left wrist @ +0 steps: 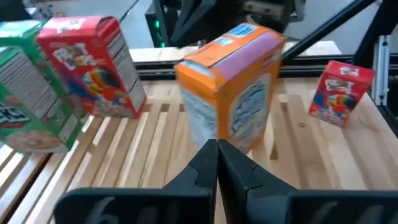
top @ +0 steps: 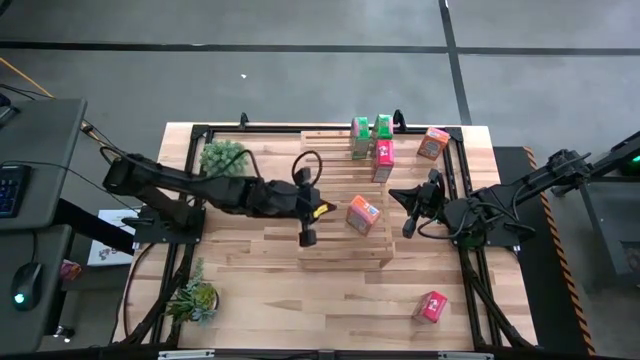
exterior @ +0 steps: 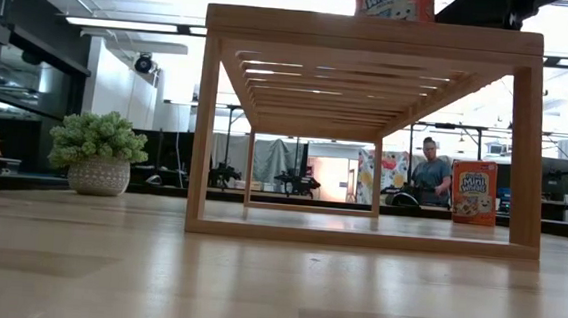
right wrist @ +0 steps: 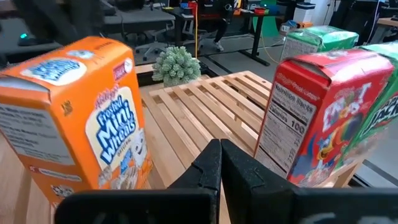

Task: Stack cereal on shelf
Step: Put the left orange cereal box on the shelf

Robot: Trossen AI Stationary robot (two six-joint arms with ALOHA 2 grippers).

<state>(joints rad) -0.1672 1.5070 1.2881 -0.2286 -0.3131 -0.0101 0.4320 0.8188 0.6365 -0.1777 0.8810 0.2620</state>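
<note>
On the slatted top of the shelf (top: 330, 215), near its right edge, an orange cereal box (top: 363, 214) is stood, slightly skewed, between the two grippers. The left gripper (top: 307, 236) is held just beside it toward the shelf's middle, its fingers pressed together with nothing between them. The right gripper (top: 409, 226) is poised just off the shelf's right edge, likewise fully closed and empty.

Along the far edge of the shelf two green boxes (top: 371, 131) are set close together, with a red box (top: 383, 159) just in front of them. Another orange box (top: 433, 143) is seen near the far right corner of the surface (top: 260, 270), off the shelf, and a further red box (top: 432, 306) near the near right corner; both appear not yet stacked.

The stacking is judged to be partly done, with the orange box on the shelf probably being placed or nudged into line. For the next move, a gripper would have to be opened before any box could be taken, and the right arm is the better placed for the two boxes left on the surface.

A potted plant (top: 223, 157) is stood by the far left corner and a second one (top: 195, 298) near the near left corner; both are well apart from the boxes. The left arm lies across the shelf's left part. A person is visible in the room beyond, in the low view.
</note>
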